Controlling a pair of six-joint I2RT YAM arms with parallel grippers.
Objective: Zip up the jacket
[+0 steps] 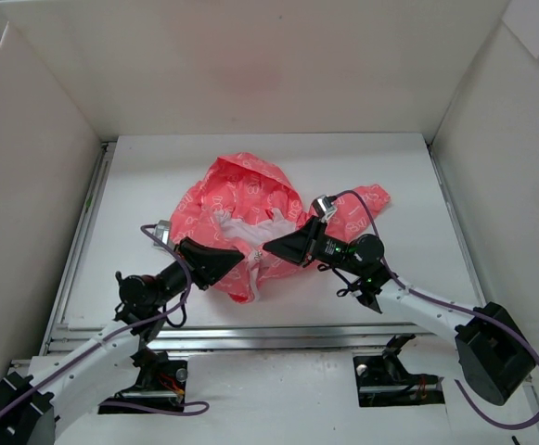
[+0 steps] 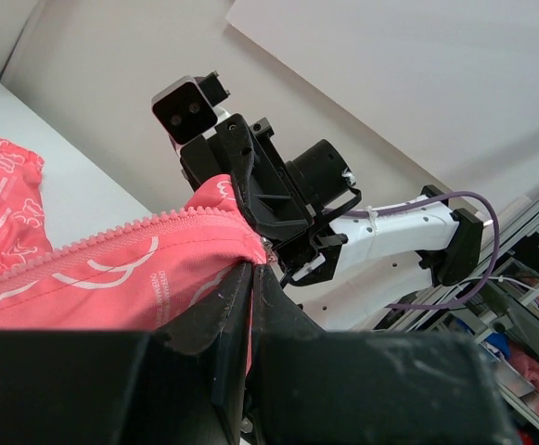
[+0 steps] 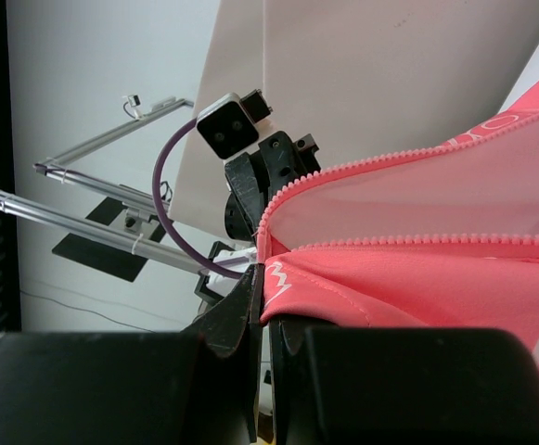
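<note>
Jacket [image 1: 246, 199] bunched at the centre of the tabletop [image 1: 148, 185]; left gripper [image 1: 239, 264] and right gripper [image 1: 269, 247], tips facing, each clamped on its fabric beside the open zipper teeth [image 3: 362, 171]

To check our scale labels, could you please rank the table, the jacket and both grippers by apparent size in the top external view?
Largest to smallest:
1. table
2. jacket
3. left gripper and right gripper: about alike, so unranked.
</note>
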